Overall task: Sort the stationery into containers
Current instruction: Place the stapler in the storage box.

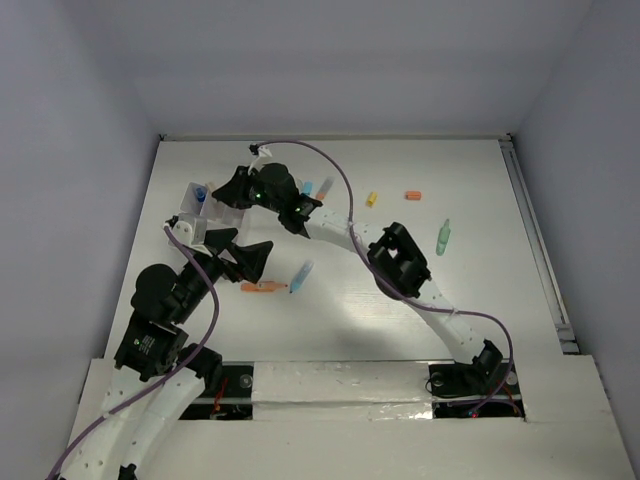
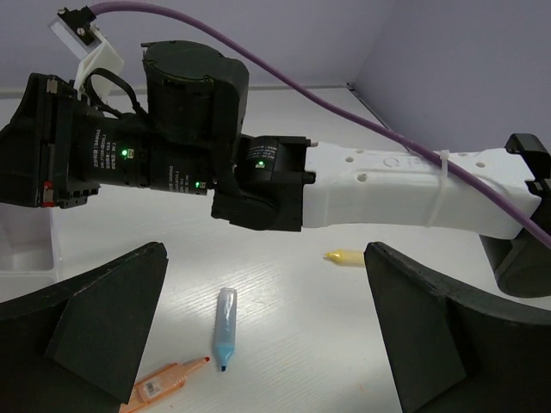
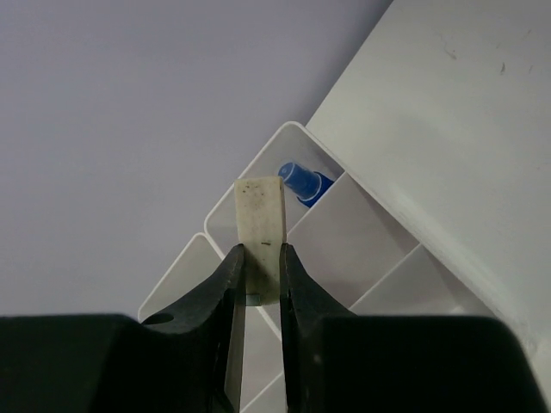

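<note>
R arm reaches across the surface toward its far-left corner; R gripper sits over the white divided box. Blue-capped item stands in a far compartment. L gripper is just beside the box, jaws spread, w/ orange pen & blue pen near it. Loose further right, well apart: yellow piece, orange piece, green pen.
</note>
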Action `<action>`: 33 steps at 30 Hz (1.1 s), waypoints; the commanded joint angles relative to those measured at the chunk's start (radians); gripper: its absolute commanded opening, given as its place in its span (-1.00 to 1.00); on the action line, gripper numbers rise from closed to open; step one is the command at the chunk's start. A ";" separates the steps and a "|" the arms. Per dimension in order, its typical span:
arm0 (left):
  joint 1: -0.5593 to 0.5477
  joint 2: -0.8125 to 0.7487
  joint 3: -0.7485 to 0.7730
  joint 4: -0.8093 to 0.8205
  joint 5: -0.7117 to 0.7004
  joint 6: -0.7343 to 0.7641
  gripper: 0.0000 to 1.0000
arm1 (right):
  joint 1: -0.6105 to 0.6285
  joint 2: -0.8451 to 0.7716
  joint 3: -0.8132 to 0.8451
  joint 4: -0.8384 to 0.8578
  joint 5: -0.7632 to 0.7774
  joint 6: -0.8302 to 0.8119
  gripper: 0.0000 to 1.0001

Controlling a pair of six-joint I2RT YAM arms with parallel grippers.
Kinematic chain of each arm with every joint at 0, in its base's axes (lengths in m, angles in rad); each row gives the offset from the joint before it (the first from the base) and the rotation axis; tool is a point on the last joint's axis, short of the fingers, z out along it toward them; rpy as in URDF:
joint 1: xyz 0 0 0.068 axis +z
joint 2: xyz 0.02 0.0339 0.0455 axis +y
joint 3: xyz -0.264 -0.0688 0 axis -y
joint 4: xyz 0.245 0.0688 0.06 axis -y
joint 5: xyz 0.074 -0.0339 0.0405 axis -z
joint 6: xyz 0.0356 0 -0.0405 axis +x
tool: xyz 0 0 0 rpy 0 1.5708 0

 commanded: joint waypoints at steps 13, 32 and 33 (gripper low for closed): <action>-0.005 -0.013 0.023 0.052 0.002 0.008 0.98 | 0.025 0.017 0.061 0.015 -0.011 0.034 -0.05; -0.005 -0.020 0.022 0.050 0.004 0.008 0.98 | -0.114 -0.498 -0.615 0.108 0.121 -0.149 -0.05; -0.005 -0.021 0.022 0.050 0.005 0.006 0.98 | -0.139 -0.540 -0.676 0.098 0.124 -0.152 -0.05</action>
